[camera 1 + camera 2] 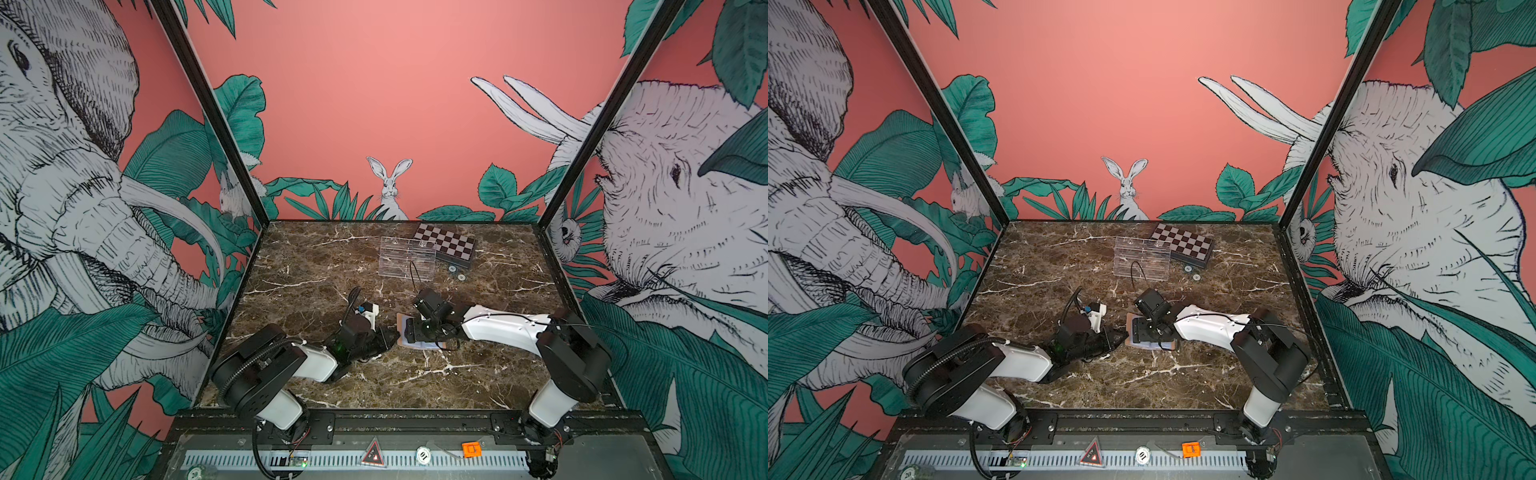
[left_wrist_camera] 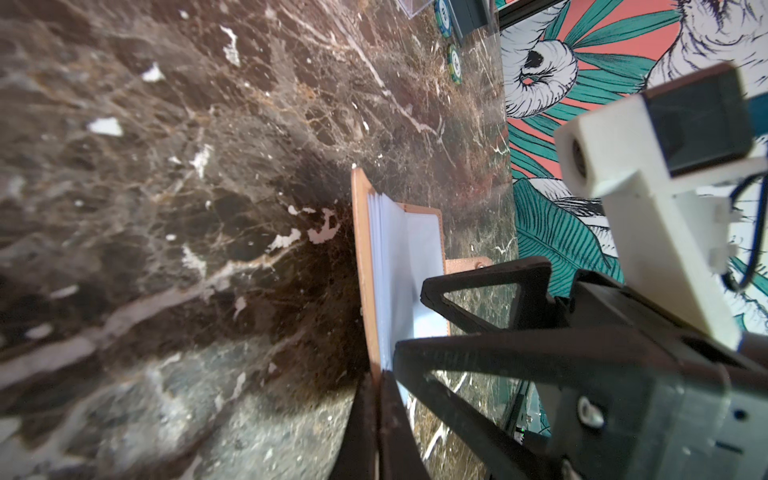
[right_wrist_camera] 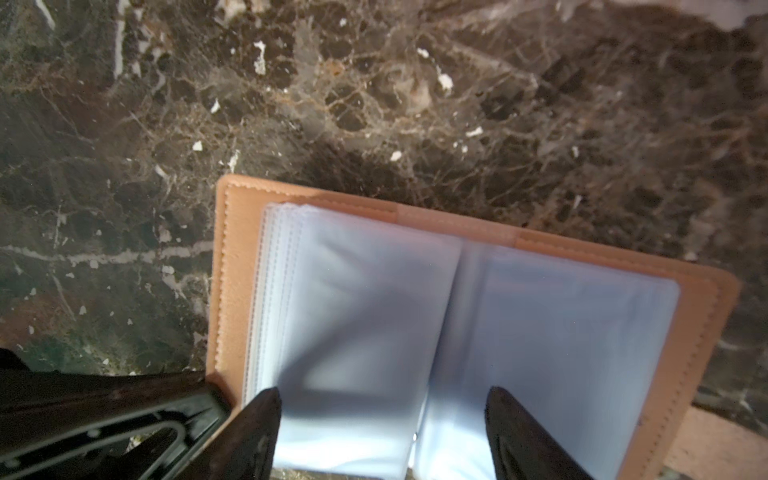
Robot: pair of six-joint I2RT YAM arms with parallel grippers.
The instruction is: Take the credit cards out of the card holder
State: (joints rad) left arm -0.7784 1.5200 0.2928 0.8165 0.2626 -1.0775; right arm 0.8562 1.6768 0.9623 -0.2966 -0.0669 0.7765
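The card holder point(image 3: 540, 332) is held open just above the marble surface point(image 1: 311, 270), low in the middle of both top views, its pale bluish sleeves point(image 3: 365, 299) facing up. The left gripper point(image 2: 376, 386) is pinching the edge of the tan cover, its jaws closed tight on it. The right gripper point(image 3: 384, 432) is hanging just over the sleeves with its jaws spread wide, gripping nothing. No card can be seen inside the open sleeves. A clear tray point(image 1: 407, 257) and a checkered box point(image 1: 446, 245) are resting side by side, well apart from the card holder, toward the upper part of the surface.
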